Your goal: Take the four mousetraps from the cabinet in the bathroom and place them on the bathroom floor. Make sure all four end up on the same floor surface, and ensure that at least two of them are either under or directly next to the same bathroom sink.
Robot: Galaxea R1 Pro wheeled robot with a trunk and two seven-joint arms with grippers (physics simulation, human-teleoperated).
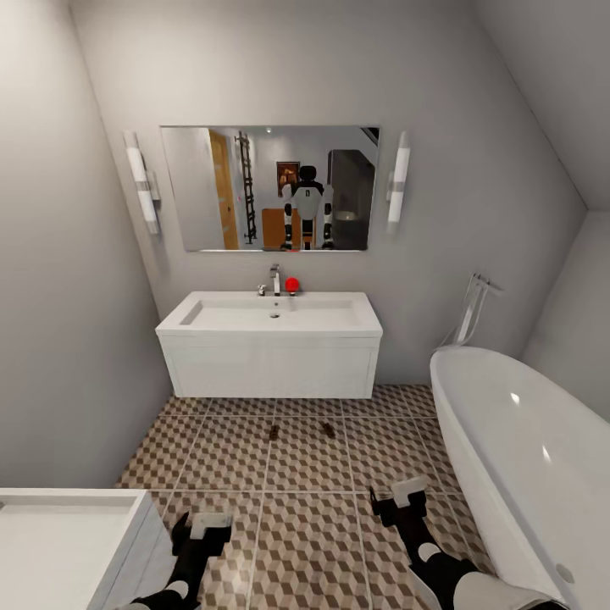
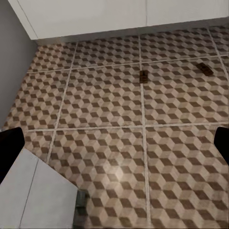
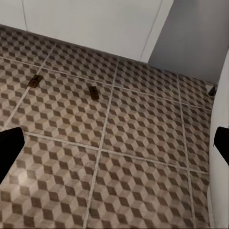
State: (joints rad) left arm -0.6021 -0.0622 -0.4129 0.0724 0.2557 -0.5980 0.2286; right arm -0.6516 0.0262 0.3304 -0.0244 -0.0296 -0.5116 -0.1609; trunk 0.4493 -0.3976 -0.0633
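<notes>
Head view: two mousetraps (image 1: 301, 431) are lying on the bathroom floor (image 1: 229, 457) just before the sink (image 1: 271, 339).
Both are sitting ahead of the left claw (image 1: 202, 529) and right claw (image 1: 402, 500), whose jaws are hanging apart and empty, likely placed there to satisfy the sink condition.

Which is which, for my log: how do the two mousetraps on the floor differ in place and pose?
The left mousetrap lies on a grout line; the right mousetrap lies within one tile. The left one points roughly straight at the sink; the right one is turned at a slant. Both are small, flat and brown, lying on the floor just in front of the sink.
</notes>
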